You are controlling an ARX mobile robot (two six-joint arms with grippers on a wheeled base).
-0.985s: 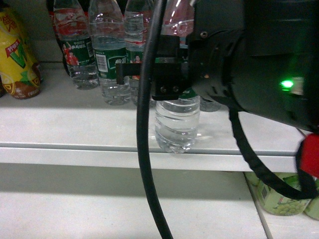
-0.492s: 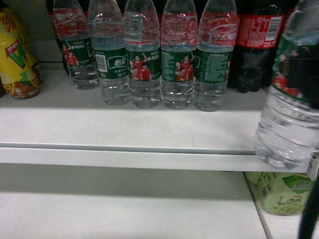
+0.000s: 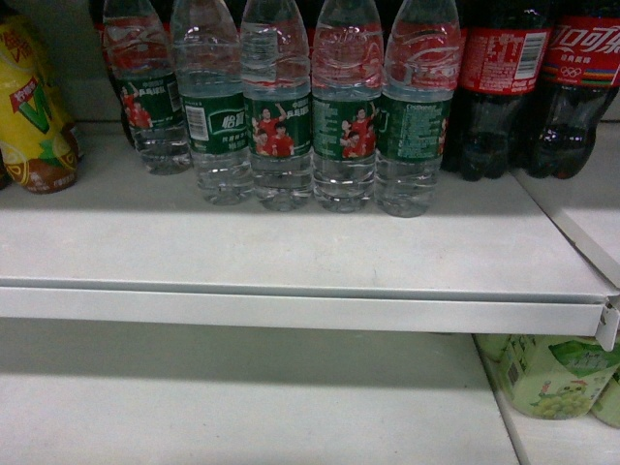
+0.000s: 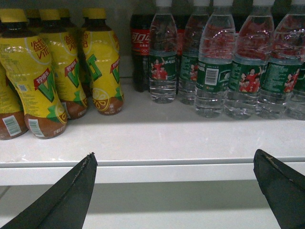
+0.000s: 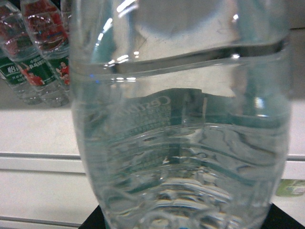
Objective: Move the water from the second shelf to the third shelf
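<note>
Water [image 5: 181, 143] close against right wrist camera

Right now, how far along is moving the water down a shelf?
Done: one water bottle is off the shelf and fills the right wrist view, apparently in the right gripper, though its fingers are hidden. Five bottles remain in the row. Left: placing it; no set-down is visible. The left gripper hangs open and empty.
</note>
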